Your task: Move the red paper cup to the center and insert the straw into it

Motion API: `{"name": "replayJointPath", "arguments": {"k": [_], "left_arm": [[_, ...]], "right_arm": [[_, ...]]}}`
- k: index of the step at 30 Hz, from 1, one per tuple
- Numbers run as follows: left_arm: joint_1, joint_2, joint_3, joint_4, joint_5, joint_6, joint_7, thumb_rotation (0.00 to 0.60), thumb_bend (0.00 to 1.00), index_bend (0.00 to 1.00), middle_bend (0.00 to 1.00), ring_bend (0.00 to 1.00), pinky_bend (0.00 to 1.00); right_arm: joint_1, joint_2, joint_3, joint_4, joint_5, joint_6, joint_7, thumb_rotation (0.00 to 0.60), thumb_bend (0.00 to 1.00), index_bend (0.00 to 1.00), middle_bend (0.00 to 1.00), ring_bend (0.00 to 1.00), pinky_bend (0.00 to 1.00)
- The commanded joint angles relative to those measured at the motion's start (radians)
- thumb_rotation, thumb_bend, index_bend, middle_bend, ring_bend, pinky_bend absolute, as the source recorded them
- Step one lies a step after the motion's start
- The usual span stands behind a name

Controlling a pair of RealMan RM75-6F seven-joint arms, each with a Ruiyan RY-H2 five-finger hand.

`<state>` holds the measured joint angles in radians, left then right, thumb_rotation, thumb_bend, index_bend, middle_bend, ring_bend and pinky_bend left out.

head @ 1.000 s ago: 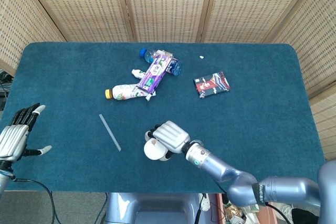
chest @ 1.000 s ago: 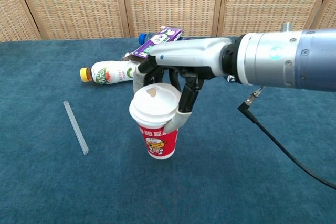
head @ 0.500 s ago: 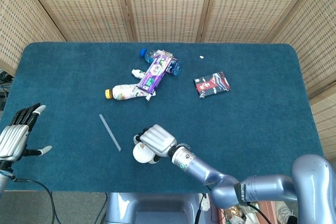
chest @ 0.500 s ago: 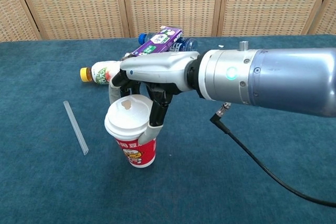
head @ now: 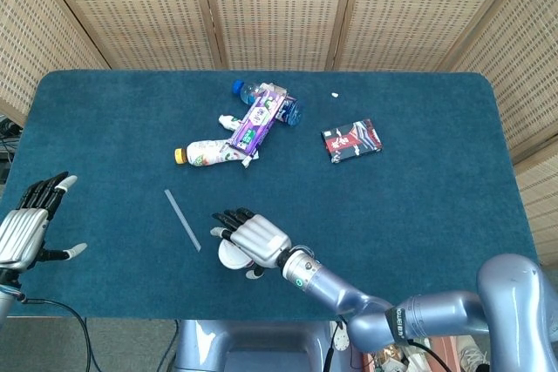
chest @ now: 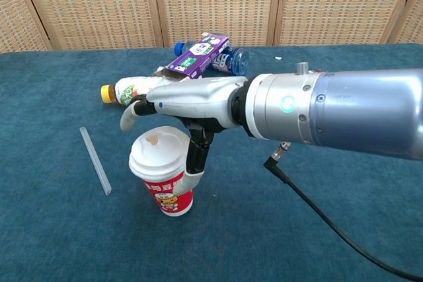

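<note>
Chest view shows the red paper cup (chest: 166, 179) standing upright on the blue worktop (chest: 317, 229), white lid on top with a small opening near its middle, and the right robot hand (chest: 182, 107) spread directly above and behind it. Its fingers (chest: 129, 115) arc over the far side of the lid without closing, and only one digit (chest: 192, 163) runs down the cup's right flank, touching or nearly touching the wall; I judge the cup as released or only loosely steadied rather than held. From the head view the cup (head: 228, 255) sits near the front edge, somewhat left of the middle, with the right robot hand (head: 253, 237) fanned over it. The clear straw (head: 182, 219) lies flat just to the cup's left, a little farther from the robot, its long axis running diagonally from upper left to lower right, so its near end points toward the cup. The left robot hand (head: 26, 226) hangs wide and empty at the left edge of the worktop, well apart from the straw; the right one is much nearer. Farther back lie a yoghurt bottle (head: 209, 153), a purple carton (head: 259, 119) across a water bottle (head: 290, 111), and a dark packet (head: 351, 139).
</note>
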<state>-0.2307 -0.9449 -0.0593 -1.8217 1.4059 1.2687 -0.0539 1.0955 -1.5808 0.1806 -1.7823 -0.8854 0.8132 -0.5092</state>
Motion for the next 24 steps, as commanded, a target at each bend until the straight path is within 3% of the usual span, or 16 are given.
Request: {"name": "replayJointPath", "arguments": {"k": [1,7,15,20,24], "left_arm": [[0.002,0.002,0.003,0.0,0.009,0.005,-0.005,0.6,0.07,0.0,0.0,0.0,0.0],[0.002,0.002,0.009,0.0,0.023,0.007,-0.008,0.6,0.07,0.0,0.0,0.0,0.0],[0.0,-0.003,0.012,0.002,0.033,0.008,-0.003,0.6,0.07,0.0,0.0,0.0,0.0],[0.002,-0.02,0.012,0.011,0.046,0.024,0.018,0.6,0.07,0.0,0.0,0.0,0.0],[0.0,-0.04,0.012,0.019,0.049,0.03,0.046,0.6,0.07,0.0,0.0,0.0,0.0]], "right_arm": [[0.004,0.016,-0.011,-0.034,0.006,0.015,-0.013,0.6,0.0,0.0,0.0,0.0,0.0],[-0.012,0.042,-0.026,-0.093,-0.02,0.063,-0.021,0.6,0.0,0.0,0.0,0.0,0.0],[-0.084,0.183,-0.068,-0.221,-0.137,0.115,0.023,0.6,0.0,0.0,0.0,0.0,0.0],[-0.149,0.308,-0.107,-0.26,-0.282,0.156,0.067,0.6,0.0,0.0,0.0,0.0,0.0],[-0.224,0.43,-0.16,-0.198,-0.499,0.225,0.155,0.6,0.0,0.0,0.0,0.0,0.0]]}}
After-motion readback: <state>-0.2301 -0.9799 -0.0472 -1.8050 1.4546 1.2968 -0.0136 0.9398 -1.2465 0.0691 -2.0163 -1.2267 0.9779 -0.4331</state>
